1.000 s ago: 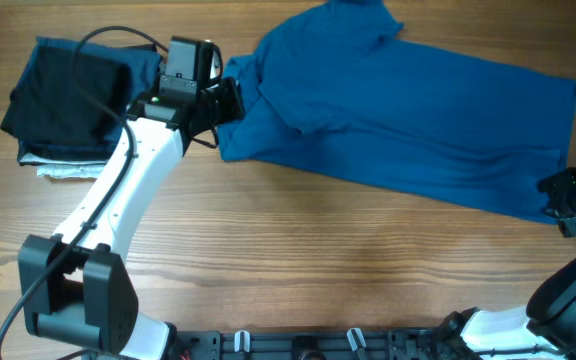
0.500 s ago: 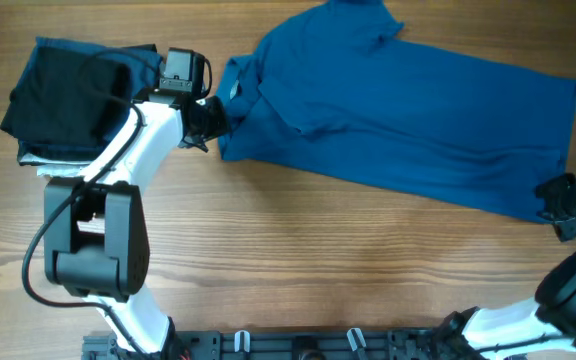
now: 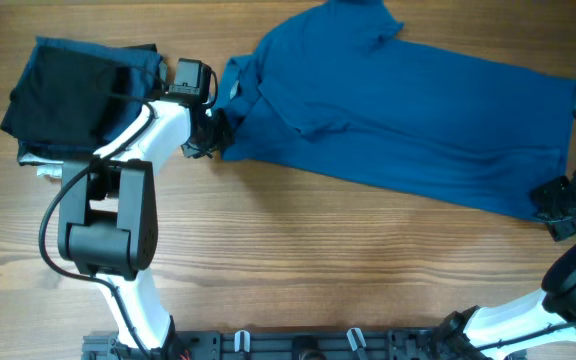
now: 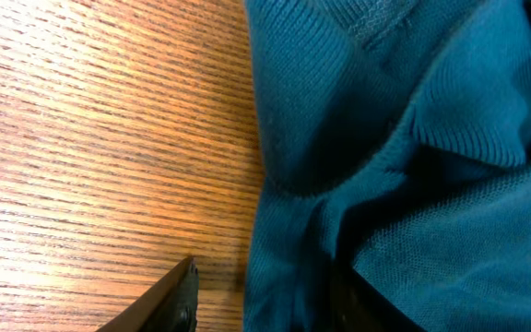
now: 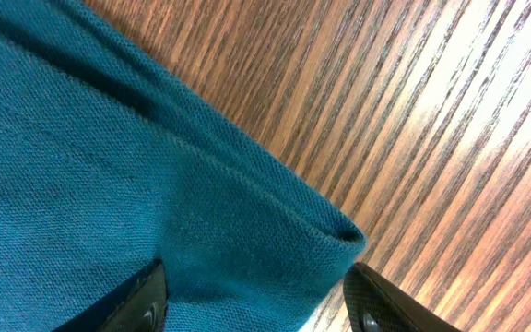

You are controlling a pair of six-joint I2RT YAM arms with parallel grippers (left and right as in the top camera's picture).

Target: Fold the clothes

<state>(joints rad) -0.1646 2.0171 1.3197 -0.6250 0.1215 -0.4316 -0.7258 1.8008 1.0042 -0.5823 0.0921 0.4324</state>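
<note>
Blue T-shirt [image 3: 398,110] stretches lengthwise along the far side of the bench [image 3: 318,270], my left claw [image 3: 215,131] at its left end, my right claw [image 3: 560,203] at its near-right corner, both apart astride cloth.

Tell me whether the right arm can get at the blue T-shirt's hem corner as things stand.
Probably yes: the right gripper, jaws open, straddles the hem corner of the T-shirt; nothing blocks it.
</note>
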